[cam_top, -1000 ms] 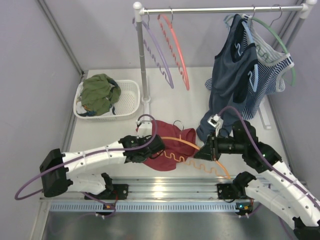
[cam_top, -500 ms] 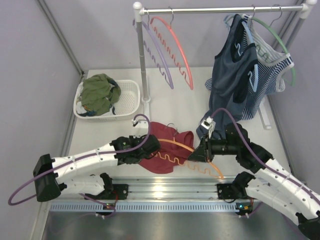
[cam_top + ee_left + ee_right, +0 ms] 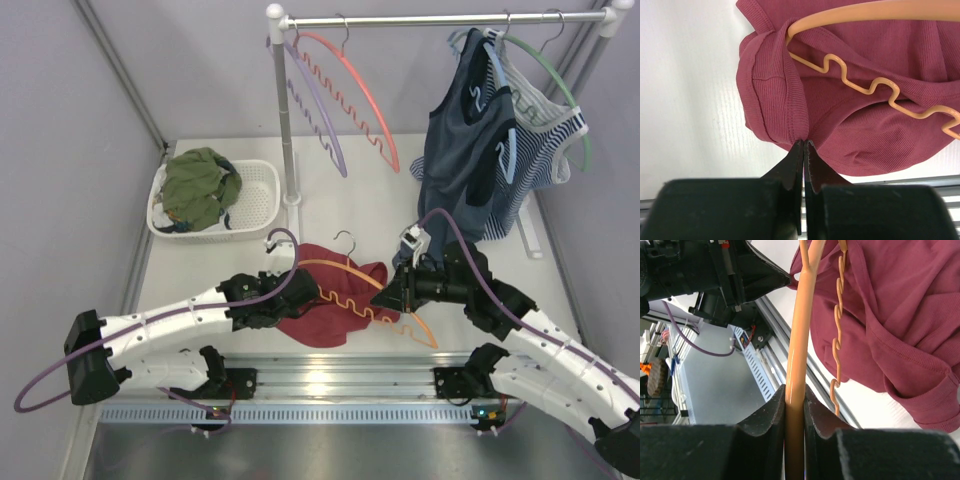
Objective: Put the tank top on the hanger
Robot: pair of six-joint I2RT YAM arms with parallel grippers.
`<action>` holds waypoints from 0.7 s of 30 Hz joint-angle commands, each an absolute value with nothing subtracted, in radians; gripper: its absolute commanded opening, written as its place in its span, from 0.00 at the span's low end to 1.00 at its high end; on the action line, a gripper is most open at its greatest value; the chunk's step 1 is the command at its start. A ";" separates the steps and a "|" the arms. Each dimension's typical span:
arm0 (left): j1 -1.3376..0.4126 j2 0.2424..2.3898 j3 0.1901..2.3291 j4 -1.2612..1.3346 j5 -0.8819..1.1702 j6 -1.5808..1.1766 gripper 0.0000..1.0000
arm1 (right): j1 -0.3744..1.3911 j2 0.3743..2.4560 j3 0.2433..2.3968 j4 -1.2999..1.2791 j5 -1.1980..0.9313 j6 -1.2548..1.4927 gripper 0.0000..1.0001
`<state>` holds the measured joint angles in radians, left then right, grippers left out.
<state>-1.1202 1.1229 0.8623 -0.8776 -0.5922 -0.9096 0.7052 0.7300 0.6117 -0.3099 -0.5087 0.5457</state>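
Left wrist view shows the left gripper (image 3: 803, 143) pinched shut on the tank top (image 3: 875, 125) edge — right wrist view, the right gripper (image 3: 794, 392) clamping the orange hanger (image 3: 799, 330) bar.

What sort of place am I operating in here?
Probably a lab test cell staged as a laundry corner: plain grey partition walls enclose the table, a clothes rail stands at the back, and a white laundry basket sits beside it.

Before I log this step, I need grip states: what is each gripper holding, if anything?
Left gripper: shut on the tank top, pinching its hem.
Right gripper: shut on the hanger, on its outer bar.
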 commanded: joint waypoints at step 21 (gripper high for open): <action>-1.121 1.079 0.965 -0.897 -0.732 -0.937 0.00 | 0.810 0.658 0.520 -0.120 -0.597 0.575 0.00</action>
